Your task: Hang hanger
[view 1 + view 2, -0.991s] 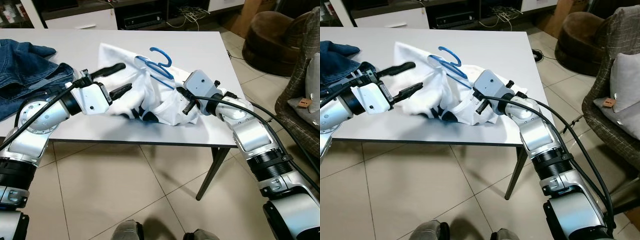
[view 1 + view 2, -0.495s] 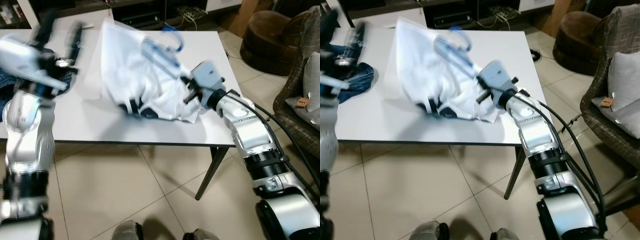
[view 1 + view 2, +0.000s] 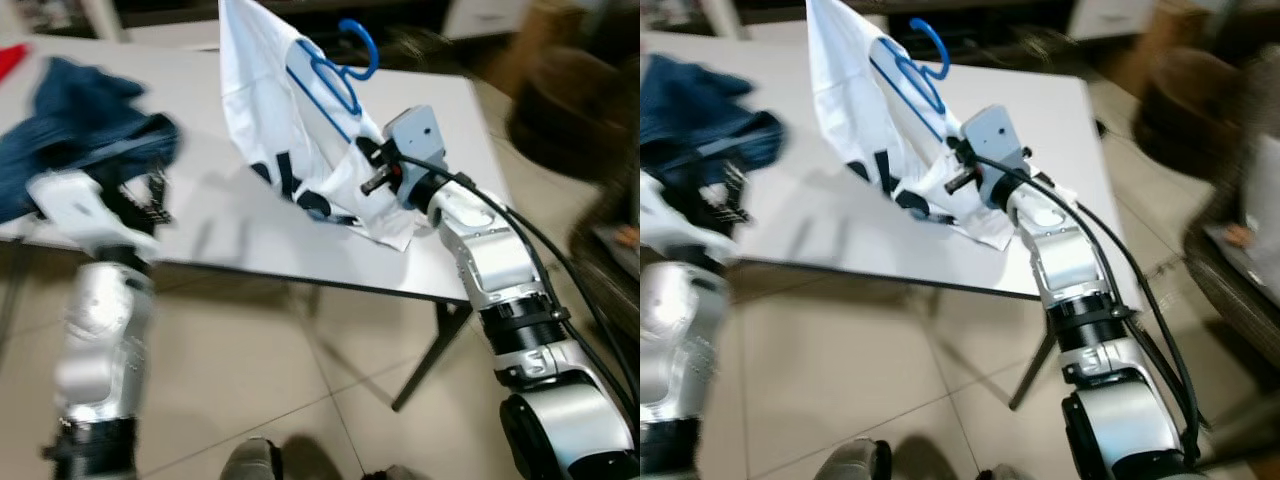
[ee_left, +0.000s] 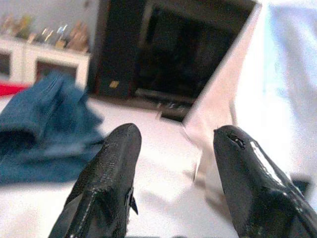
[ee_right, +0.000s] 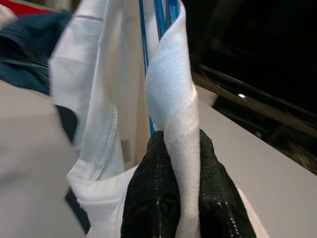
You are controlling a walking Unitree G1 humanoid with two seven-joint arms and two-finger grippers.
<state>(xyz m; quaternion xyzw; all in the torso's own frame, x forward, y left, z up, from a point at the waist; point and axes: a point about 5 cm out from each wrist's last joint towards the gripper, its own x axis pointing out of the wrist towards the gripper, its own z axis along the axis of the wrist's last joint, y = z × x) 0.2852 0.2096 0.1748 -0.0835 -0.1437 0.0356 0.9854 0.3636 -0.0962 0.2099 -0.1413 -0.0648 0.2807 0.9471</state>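
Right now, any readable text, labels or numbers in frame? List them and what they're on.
None readable.
white T-shirt: dark blue print near its lower folds, crumpled and blurred, unreadable.
blue hanger: no marking visible.
blue jeans: no label visible.
right gripper, shut on the T-shirt: no lettering visible.

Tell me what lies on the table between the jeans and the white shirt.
Bare tabletop separates the jeans from the white shirt, seen in both eye views.
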